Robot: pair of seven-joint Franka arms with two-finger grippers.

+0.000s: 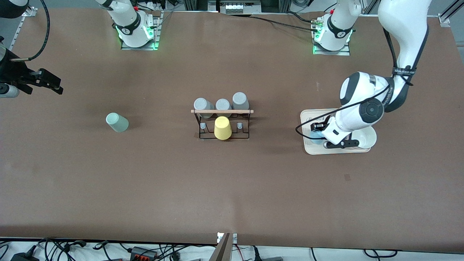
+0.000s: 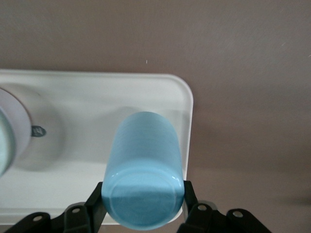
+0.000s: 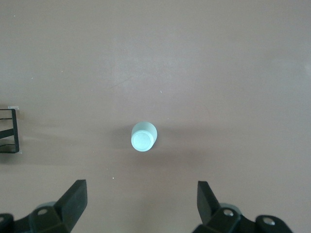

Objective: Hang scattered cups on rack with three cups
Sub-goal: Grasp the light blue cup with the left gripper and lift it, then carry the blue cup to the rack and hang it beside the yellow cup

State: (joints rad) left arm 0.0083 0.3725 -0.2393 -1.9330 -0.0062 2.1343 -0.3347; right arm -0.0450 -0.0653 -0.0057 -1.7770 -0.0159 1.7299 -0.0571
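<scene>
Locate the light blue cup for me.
The light blue cup sits between the left hand's fingers over the cream tray, at the left arm's end of the table, beside a white cup.

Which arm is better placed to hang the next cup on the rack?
Left. The left hand already grips the light blue cup over the cream tray. The right hand is open, high above the mint-green cup.

A: What do the arms look like?
B: Glossy white shells with dark grey joint caps, black cables alongside. Bases glow green.
A: And the end effectors?
B: Left end effector [image 2: 143, 206] and right end effector [image 3: 141, 206]: black fingers, silver screws.
</scene>
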